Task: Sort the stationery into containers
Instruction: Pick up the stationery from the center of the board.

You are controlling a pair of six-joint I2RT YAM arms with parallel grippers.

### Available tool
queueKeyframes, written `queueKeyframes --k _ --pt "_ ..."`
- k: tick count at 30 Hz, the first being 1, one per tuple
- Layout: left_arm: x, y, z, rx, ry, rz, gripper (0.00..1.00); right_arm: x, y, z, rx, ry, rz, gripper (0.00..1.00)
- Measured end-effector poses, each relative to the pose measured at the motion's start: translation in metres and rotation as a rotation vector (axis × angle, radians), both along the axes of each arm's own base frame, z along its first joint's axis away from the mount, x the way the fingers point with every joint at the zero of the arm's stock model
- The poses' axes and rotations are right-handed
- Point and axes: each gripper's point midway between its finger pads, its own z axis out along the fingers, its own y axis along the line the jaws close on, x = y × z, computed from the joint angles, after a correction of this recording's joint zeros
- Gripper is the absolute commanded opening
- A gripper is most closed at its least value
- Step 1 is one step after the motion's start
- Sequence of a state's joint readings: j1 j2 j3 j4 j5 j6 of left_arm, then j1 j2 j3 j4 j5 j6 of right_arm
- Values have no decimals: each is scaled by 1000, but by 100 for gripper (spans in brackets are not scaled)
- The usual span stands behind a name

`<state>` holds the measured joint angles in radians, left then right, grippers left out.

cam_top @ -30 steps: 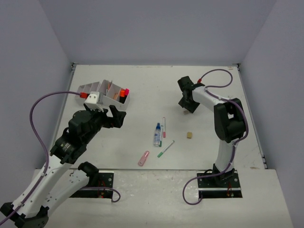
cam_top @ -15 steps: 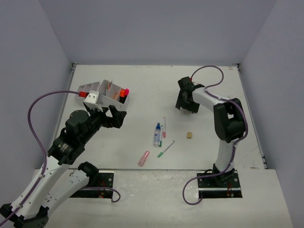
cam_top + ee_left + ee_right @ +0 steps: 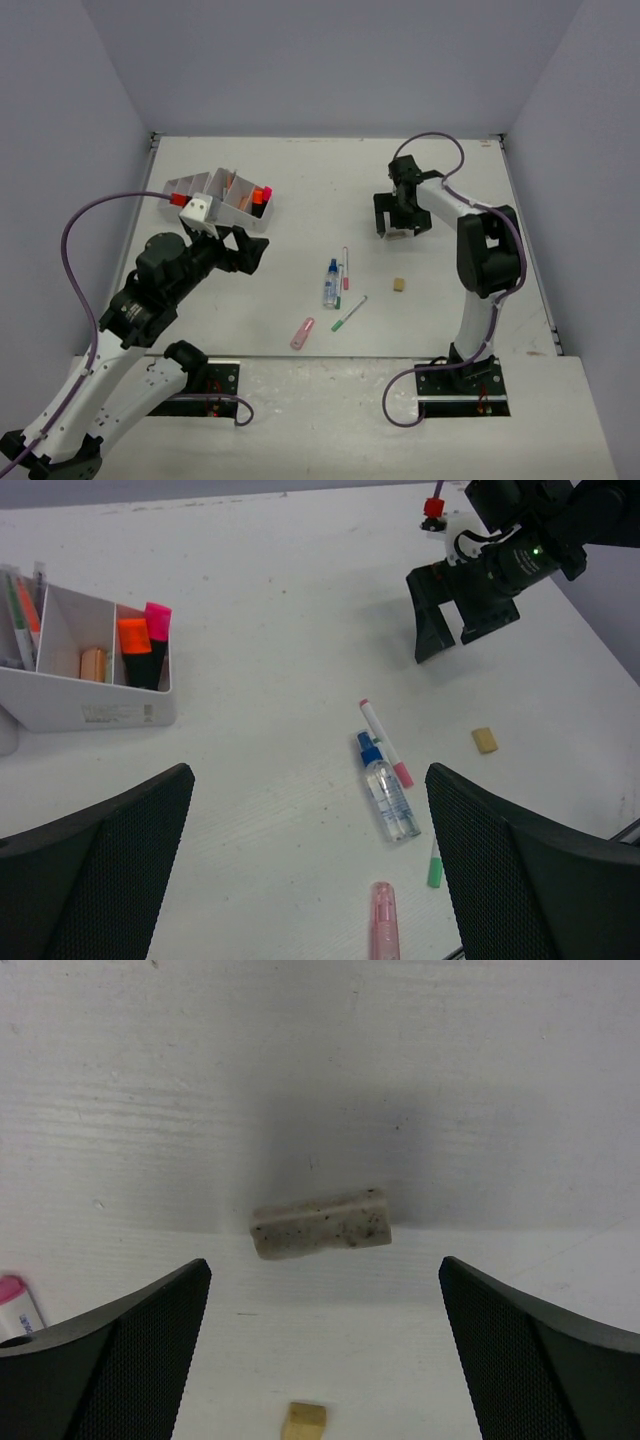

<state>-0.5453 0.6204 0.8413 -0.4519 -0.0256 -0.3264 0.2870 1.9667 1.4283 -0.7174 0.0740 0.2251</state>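
A speckled grey eraser point(image 3: 320, 1223) lies flat on the table just ahead of my right gripper point(image 3: 325, 1266), which is open wide and touches nothing. From above, that gripper point(image 3: 402, 224) hangs over the far right of the table. A small tan eraser point(image 3: 399, 285) lies nearer. Mid-table lie a blue-capped clear bottle point(image 3: 388, 792), a pink-capped pen point(image 3: 385, 742), a green-capped pen point(image 3: 348, 313) and a pink highlighter point(image 3: 384, 930). The white organiser point(image 3: 90, 710) holds orange point(image 3: 133, 640) and pink point(image 3: 157, 620) highlighters. My left gripper point(image 3: 308, 820) is open and empty above the table.
The organiser point(image 3: 220, 195) stands at the far left, close behind my left gripper point(image 3: 245, 248). Grey walls enclose the table on three sides. A purple cable loops over each arm.
My right gripper's jaws have opened wide and its wrist has turned, leaving the speckled eraser free on the table. The left arm has barely shifted.
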Motion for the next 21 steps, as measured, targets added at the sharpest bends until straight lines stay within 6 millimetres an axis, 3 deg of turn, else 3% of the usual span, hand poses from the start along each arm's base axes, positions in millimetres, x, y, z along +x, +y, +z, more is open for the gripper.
queueKeyframes --k 8,21 --pt "-4 -6 0 2 2 -45 100 2 0 -12 -8 87 78 93" --pt "-9 -7 11 19 -48 -82 100 11 1 -4 -8 91 89 77"
